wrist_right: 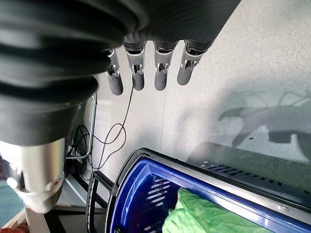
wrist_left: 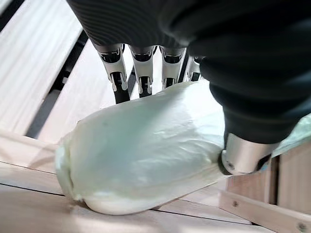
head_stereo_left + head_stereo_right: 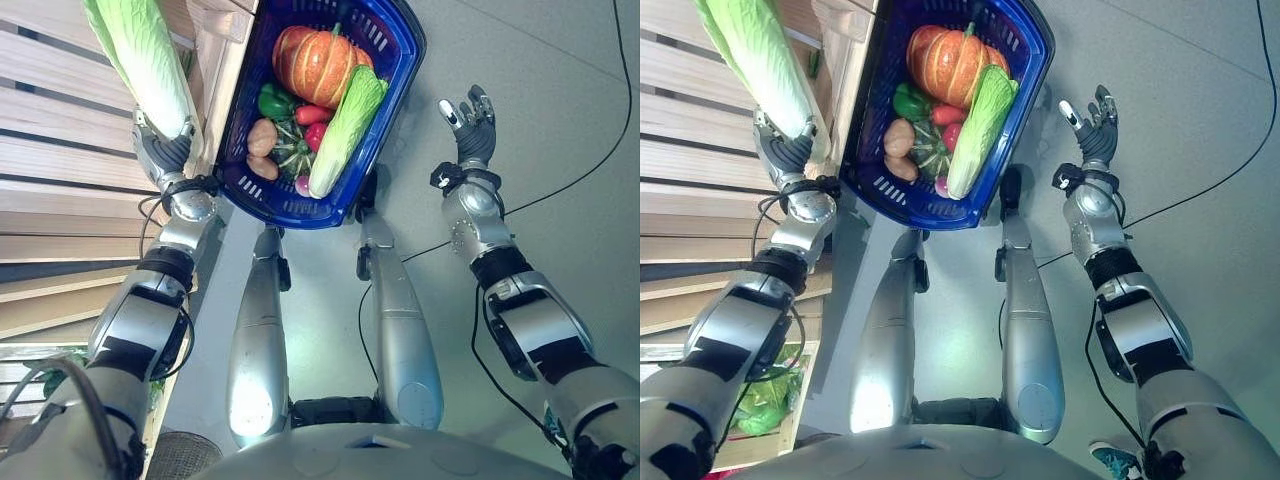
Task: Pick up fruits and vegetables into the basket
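L hand (image 3: 165, 150) gripped the cabbage (image 3: 145, 60) at its base, fingers curled round it, long axis pointing away from the basket (image 3: 390, 90) just beside it, w/ R hand (image 3: 468, 120) open and empty on the basket's other side.

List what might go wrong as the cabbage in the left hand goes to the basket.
1. The left hand grips the napa cabbage only at its base, so the long leafy end may sag or slip out.
2. The blue basket is already crowded with a pumpkin and another cabbage; the new one may rest on top and roll off.
3. The wooden crate edge lies between the hand and the basket and might catch the cabbage.
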